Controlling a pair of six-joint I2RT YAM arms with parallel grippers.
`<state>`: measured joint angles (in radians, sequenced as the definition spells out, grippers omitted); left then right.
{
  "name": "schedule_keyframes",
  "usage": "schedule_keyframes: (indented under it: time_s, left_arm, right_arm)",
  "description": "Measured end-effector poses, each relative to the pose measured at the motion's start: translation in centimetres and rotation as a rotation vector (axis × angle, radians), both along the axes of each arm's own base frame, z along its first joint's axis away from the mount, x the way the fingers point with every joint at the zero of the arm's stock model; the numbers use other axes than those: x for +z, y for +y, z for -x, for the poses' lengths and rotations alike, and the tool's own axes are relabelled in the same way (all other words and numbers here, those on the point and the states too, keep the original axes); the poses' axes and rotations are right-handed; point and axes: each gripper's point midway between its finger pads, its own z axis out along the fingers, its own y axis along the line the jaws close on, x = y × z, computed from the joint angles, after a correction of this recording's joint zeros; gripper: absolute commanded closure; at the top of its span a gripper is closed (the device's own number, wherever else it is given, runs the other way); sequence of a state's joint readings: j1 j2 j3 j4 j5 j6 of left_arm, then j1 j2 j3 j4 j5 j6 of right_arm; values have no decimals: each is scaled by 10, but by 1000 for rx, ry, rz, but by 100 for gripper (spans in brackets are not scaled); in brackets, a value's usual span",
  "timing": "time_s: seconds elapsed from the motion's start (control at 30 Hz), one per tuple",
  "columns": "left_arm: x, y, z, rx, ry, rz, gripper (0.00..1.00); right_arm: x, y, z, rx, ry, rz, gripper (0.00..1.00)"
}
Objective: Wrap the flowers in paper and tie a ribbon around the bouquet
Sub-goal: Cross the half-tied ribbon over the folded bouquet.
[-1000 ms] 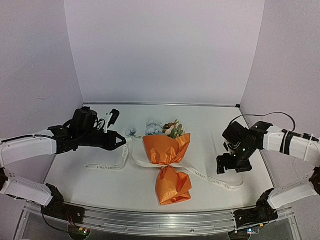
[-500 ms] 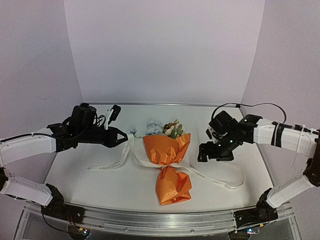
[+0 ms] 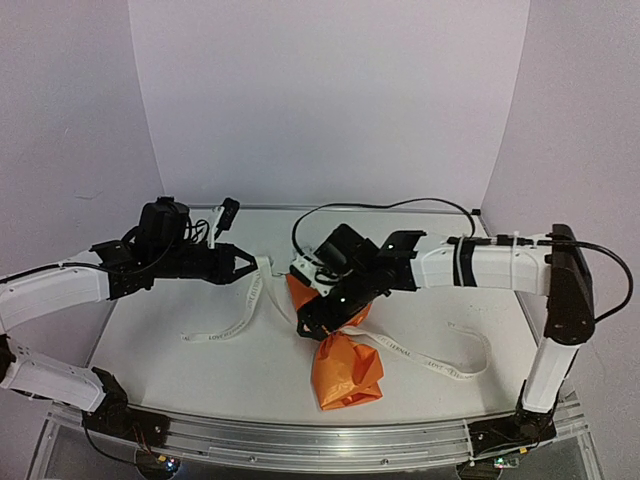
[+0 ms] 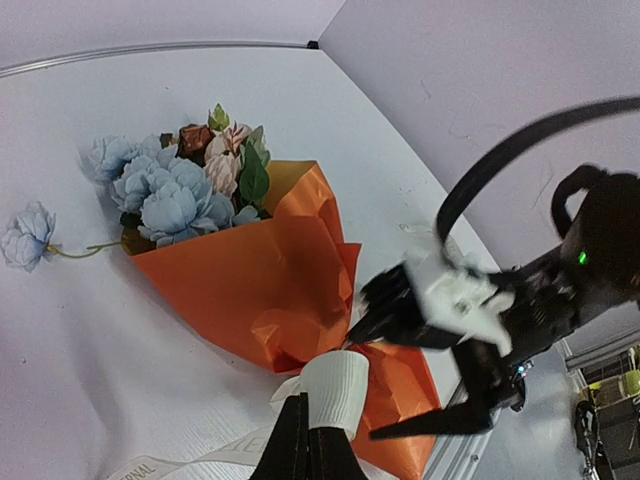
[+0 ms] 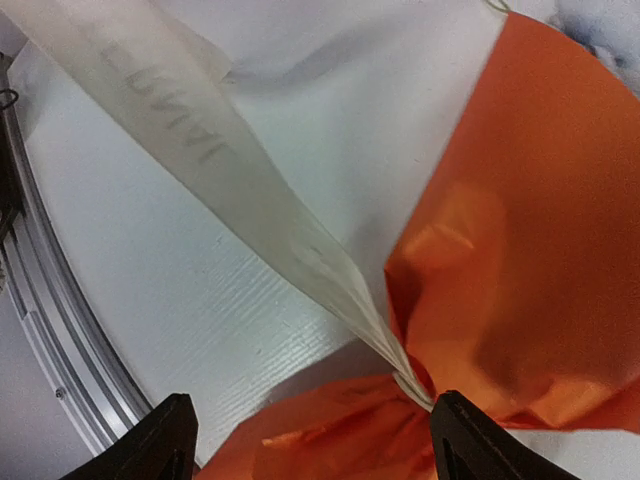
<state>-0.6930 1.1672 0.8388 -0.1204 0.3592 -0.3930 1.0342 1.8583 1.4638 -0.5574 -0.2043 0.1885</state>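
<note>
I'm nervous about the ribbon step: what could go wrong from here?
The right claw hangs open over the cinched waist of the crinkly orange paper bouquet; closing could pinch paper instead of the narrow white printed ribbon. The left claw is shut on it, so a pull might drag the bouquet. One pale blue bloom pokes out sideways and might slip free.

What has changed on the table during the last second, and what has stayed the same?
The right gripper swung left from the right side of the table to the bouquet and now straddles its tied waist, jaws open, holding nothing. The left gripper stayed shut on the ribbon, almost in place. The bouquet and the ribbon's right tail did not move.
</note>
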Motion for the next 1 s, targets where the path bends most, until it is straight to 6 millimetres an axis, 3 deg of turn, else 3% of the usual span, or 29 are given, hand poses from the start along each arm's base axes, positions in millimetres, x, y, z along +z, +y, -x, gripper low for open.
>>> schedule_keyframes:
  time_s: [0.17, 0.33, 0.5, 0.7, 1.0]
  left_arm:
    - [13, -1, -2, 10, -25, 27, 100]
    - [13, 0, -4, 18, -27, 24, 100]
    - [12, 1, -4, 22, -28, 22, 100]
    - [12, 1, -4, 26, -18, 27, 100]
    - [12, 1, -4, 29, -12, 31, 100]
  right_arm:
    - [-19, 31, 1, 74, -41, 20, 24]
    - [-19, 46, -11, 76, -129, 38, 31]
    - [-11, 48, -26, 41, -214, 46, 32]
    - [5, 53, -40, 9, -284, 27, 41]
    - [16, 57, -48, -18, -318, 5, 46]
